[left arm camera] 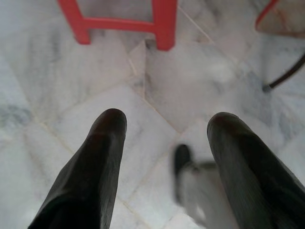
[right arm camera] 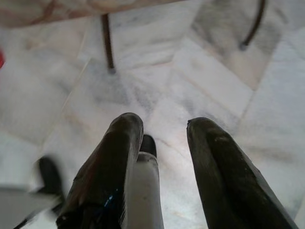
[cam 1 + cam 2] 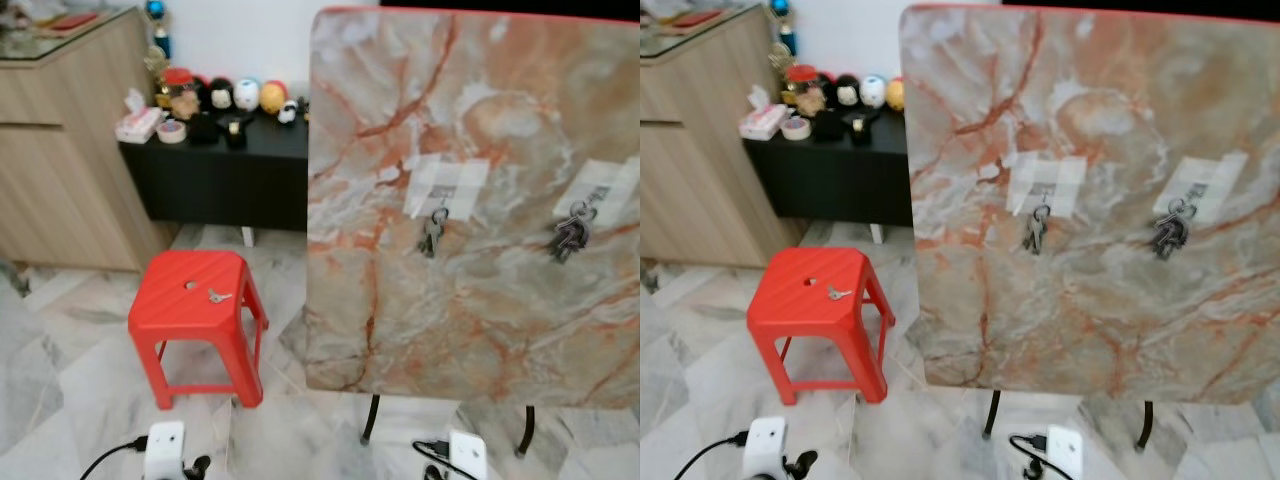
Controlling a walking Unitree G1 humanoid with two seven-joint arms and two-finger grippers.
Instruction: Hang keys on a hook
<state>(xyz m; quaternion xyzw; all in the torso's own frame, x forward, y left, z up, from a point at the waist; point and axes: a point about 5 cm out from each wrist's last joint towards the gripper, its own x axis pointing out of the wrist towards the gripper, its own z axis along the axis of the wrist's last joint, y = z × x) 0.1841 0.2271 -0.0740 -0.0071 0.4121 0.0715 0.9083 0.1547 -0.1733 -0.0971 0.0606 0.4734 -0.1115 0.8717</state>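
A small silver key (image 3: 218, 295) lies on top of a red plastic stool (image 3: 190, 320) at the left. To its right stands an upright marble-patterned board (image 3: 470, 330). Two taped patches on the board carry hooks; a bunch of keys (image 3: 432, 232) hangs from the left one and a second bunch of keys (image 3: 570, 236) from the right one. My left gripper (image 1: 164, 121) hangs low over the floor, open, with the stool's legs (image 1: 164, 28) ahead of it. My right gripper (image 2: 164, 126) also hangs open over the floor, near the board's thin black legs (image 2: 107, 45).
The floor is pale marble tile (image 3: 60, 400). A wooden cabinet (image 3: 60, 150) stands at the far left. Behind the stool, a low black sideboard (image 3: 220, 175) holds several small figurines and a tissue box against the wall.
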